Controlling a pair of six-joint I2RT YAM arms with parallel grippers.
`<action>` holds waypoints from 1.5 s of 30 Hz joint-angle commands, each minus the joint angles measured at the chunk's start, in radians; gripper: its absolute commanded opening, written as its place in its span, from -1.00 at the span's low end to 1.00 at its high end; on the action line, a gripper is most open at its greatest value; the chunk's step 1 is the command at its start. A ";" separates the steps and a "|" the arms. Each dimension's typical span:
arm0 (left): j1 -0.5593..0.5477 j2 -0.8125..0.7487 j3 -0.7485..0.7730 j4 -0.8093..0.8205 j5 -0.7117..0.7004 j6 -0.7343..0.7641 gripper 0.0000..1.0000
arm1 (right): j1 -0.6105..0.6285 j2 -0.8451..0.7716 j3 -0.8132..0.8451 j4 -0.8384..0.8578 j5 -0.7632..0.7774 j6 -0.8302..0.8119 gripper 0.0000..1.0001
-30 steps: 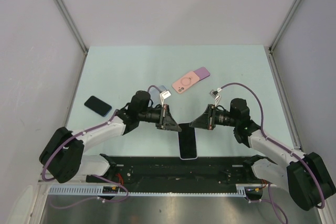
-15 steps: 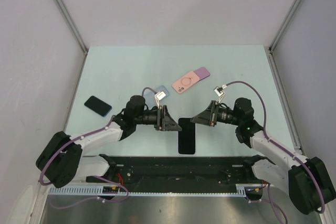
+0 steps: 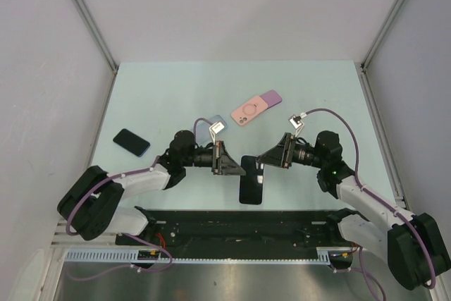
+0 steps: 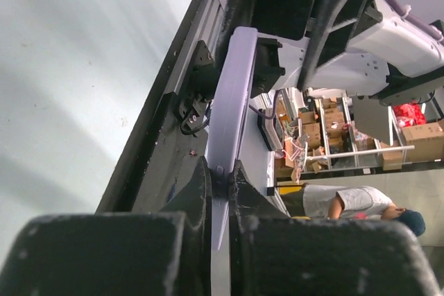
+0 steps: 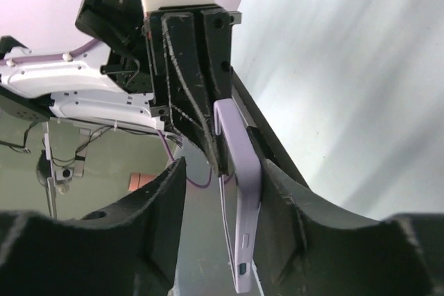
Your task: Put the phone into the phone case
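Left gripper [image 4: 220, 171] jaws pinch the lavender phone case [image 4: 232, 95] edge narrowly; right gripper [image 5: 222, 168] jaws spread wide, straddling it.

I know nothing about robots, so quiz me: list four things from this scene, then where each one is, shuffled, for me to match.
1. lavender-edged phone
2. pink case
3. black phone
4. purple case

A. flat on the table, far left
B. between the arms, clamped in the left gripper
C. sticking out from the pink case's far end
D. on the table beyond both arms, ring on its back

Pairs: 1-B, 2-D, 3-A, 4-C
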 commanded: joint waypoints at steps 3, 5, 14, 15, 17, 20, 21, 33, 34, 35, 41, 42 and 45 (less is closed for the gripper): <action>0.005 0.028 0.018 0.108 -0.018 -0.078 -1.00 | 0.004 -0.074 0.040 -0.106 -0.030 -0.070 0.21; 0.007 0.028 0.021 0.110 -0.035 -0.083 -1.00 | 0.004 -0.091 0.011 -0.095 -0.031 -0.061 0.21; 0.011 0.062 0.023 0.150 -0.055 -0.106 -1.00 | 0.016 -0.059 -0.050 -0.055 -0.010 -0.050 0.22; 0.010 0.065 0.023 0.148 -0.059 -0.106 -1.00 | 0.016 -0.056 -0.052 -0.055 -0.008 -0.052 0.20; 0.011 0.069 0.029 0.118 -0.076 -0.092 -1.00 | 0.016 -0.050 -0.053 -0.057 -0.005 -0.056 -0.06; 0.011 0.059 0.057 -0.023 -0.119 -0.007 -1.00 | 0.013 -0.048 -0.052 -0.075 0.025 -0.075 -0.68; 0.010 0.051 0.066 -0.069 -0.139 0.050 -0.99 | 0.007 -0.042 -0.052 -0.077 0.029 -0.084 -0.78; 0.011 -0.036 0.257 -0.645 -0.396 0.362 0.32 | -0.065 0.030 0.035 -0.272 0.136 -0.279 -1.00; 0.013 -0.041 0.276 -0.689 -0.464 0.383 0.38 | -0.067 0.062 0.064 -0.306 0.154 -0.334 -1.00; 0.013 -0.044 0.296 -0.739 -0.510 0.403 0.43 | -0.070 0.079 0.074 -0.320 0.168 -0.348 -1.00; 0.068 0.005 0.468 -1.008 -0.720 0.546 0.53 | -0.120 0.247 0.103 -0.318 0.153 -0.356 -1.00; 0.089 0.020 0.501 -1.045 -0.734 0.573 0.54 | -0.134 0.268 0.108 -0.313 0.156 -0.357 -1.00; 0.128 0.046 0.567 -1.118 -0.749 0.612 0.55 | -0.166 0.347 0.132 -0.321 0.176 -0.362 -0.96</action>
